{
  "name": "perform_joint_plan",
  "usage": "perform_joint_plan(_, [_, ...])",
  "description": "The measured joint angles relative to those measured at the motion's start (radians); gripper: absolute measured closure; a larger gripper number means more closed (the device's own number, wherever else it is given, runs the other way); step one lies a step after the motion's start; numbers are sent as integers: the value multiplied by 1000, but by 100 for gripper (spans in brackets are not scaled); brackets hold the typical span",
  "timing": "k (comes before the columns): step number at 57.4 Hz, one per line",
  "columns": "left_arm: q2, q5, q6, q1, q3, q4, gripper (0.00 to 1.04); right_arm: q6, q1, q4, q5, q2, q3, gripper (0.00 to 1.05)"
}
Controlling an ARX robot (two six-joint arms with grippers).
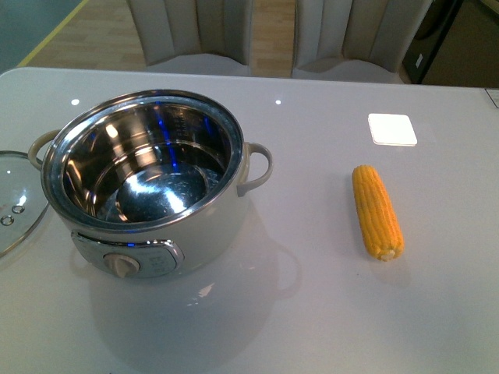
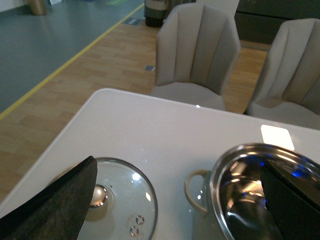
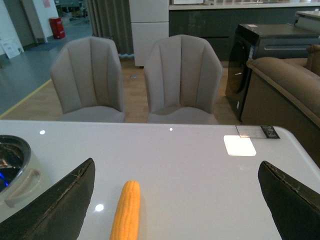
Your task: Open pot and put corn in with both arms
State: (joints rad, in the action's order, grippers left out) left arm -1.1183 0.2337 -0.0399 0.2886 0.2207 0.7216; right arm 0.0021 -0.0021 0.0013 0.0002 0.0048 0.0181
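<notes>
A cream-white electric pot [image 1: 212,232] stands uncovered on the left half of a glossy white table [image 1: 312,319]. Its shiny steel inner bowl is empty and reflects blue and white light. A loop handle sticks out from each side, and a panel with a round dial faces the front camera. The glass lid [image 1: 14,204] lies flat on the table just beside the pot's left handle, partly cut off by the edge of the front view.

The corn [image 1: 377,211] lies on the bare table well to the right of the pot, apart from it. It is a yellow-orange husked cob lying lengthwise, one end pointing toward the camera. Beyond the cob, a small white square [image 1: 392,129] of light is reflected in the tabletop.

The left gripper [image 2: 177,165] has its black fingers spread wide and holds nothing; its wrist view looks between them to the lid's knob and the pot's rim. The right gripper [image 3: 176,164] is also spread wide and empty, and the cob appears between its fingers, untouched.

Two beige padded chairs [image 1: 191,31] stand at the far side of the table on a wood floor.
</notes>
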Motion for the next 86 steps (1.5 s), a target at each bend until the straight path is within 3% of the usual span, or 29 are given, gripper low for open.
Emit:
perform_joint_plan(14, [370,-35,-18,-43,-102,-318,7,0,0,0,0,0,0,9])
perform_joint_plan(21, [451,-39,-28,-30,-133,-376,7,0,0,0,0,0,0,9])
perform_joint_plan(26, [446,2,2,-32,-202,-164,22,0,0,0,0,0,0,9])
perform_joint_plan(29, [473,-7,14,-52,-207,-123,31,0,0,0,0,0,0,9])
perform_joint_plan(48, [694,-113,28,-162,-208,-302,90,0,0,0,0,0,0,9])
perform_joint_plan(52, [735,-198,28,-224,-208,-342,102,0,0,0,0,0,0,9])
perform_joint_plan(57, [778,-221,31,-280,-208,-381,101,0,0,0,0,0,0,9])
perform_joint_plan(81, [941,-234,31,-286,-208,-544,101,0,0,0,0,0,0,9])
perform_joint_plan(86, [1054,-234,32,-286,-208,-691,101,0,0,0,0,0,0,9])
